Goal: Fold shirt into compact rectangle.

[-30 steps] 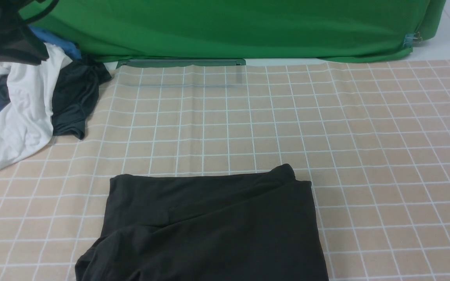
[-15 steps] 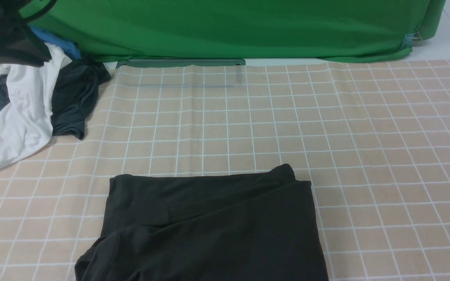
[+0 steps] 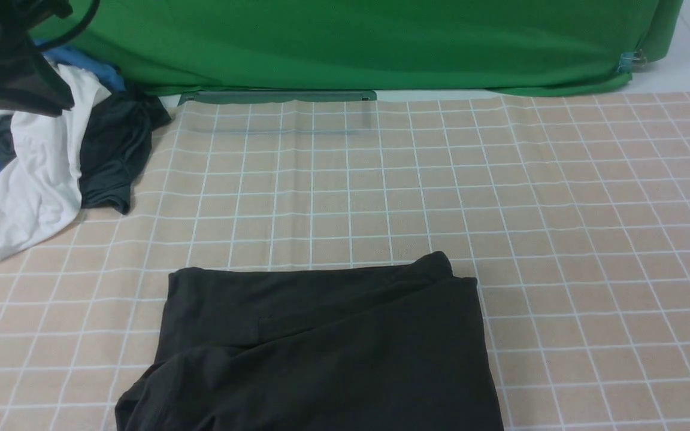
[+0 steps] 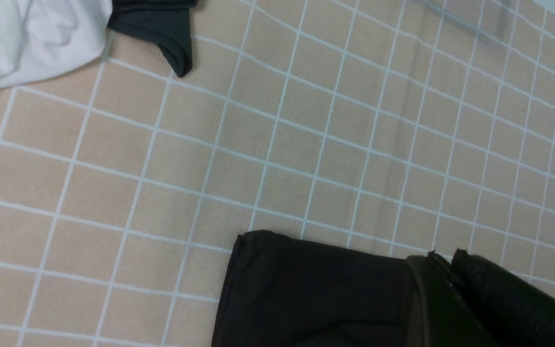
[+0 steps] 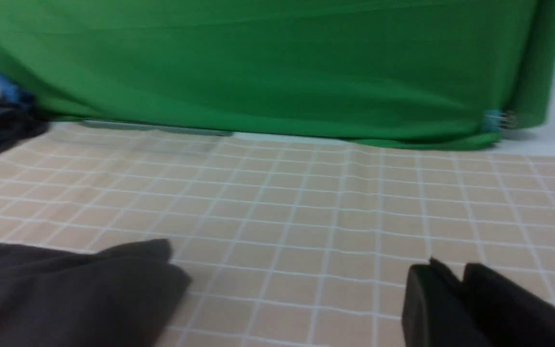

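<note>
Since a moment ago the dark blurred shape [image 3: 6,57] at the top left of my front view has shifted a little and its cable loop sits further right; the shirt [image 3: 321,347] has not moved. It lies folded into a rough rectangle on the checked cloth [image 3: 560,209], at the near middle, running off the near edge of the front view. Its far edge is fairly straight, with a small hump at the far right corner and a loose flap at the near left.

My left gripper [image 4: 451,270] has its jaws together, empty, hanging at the top left of my front view. My right gripper [image 5: 451,284] sits beside the shirt, apart from it, holding nothing; I cannot tell how far its jaws stand.

The cloth is open to the right and beyond the shirt up to the green backdrop [image 3: 351,42]. A pile of clothes [image 3: 51,149] takes the far left corner.
</note>
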Robot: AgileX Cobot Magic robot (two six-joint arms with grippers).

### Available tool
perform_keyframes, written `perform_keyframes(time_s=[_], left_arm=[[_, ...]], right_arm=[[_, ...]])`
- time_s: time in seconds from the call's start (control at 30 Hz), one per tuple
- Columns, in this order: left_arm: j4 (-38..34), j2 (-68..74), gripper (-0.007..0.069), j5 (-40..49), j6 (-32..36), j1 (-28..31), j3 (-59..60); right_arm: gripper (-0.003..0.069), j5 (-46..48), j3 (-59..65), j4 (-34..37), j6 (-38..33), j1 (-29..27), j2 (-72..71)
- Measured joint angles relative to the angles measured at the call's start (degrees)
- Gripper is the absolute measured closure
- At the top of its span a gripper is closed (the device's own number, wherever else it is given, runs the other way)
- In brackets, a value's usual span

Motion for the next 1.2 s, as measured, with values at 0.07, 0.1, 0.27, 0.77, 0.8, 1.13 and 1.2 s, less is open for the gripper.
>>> perform_keyframes(time_s=[0.07,0.1,0.27,0.77,0.8,1.13,1.2], left_arm=[[0.20,0.00,0.0589,0.04,1.67,0.00,0.00],[0.25,0.00,0.0589,0.04,2.66,0.00,0.00],[0.37,0.00,0.0589,0.21,4.67,0.00,0.00],[0.58,-4.64,0.0589,3.16,8.91,0.00,0.00],[0.58,-5.51,0.0589,3.17,9.50,0.00,0.00],[-0.02,-16.14,0.0589,2.32,11.16,0.00,7.18],[-0.08,-19.18,0.0589,1.00,11.22,0.00,10.80]], right_arm=[[0.0546,1.06,0.02,0.07,0.00,-2.81,-0.13],[0.0543,1.54,0.02,0.11,0.00,-4.51,-0.13],[0.0530,2.93,0.02,0.11,0.00,-6.97,-0.13],[0.0495,3.49,0.02,0.37,0.00,-6.97,-0.13],[0.0494,3.49,0.02,0.37,0.00,-6.97,-0.13],[0.0476,3.89,0.02,0.61,-8.21,-6.97,-0.13],[0.0470,4.34,0.02,0.74,-11.04,-6.97,-0.13]])
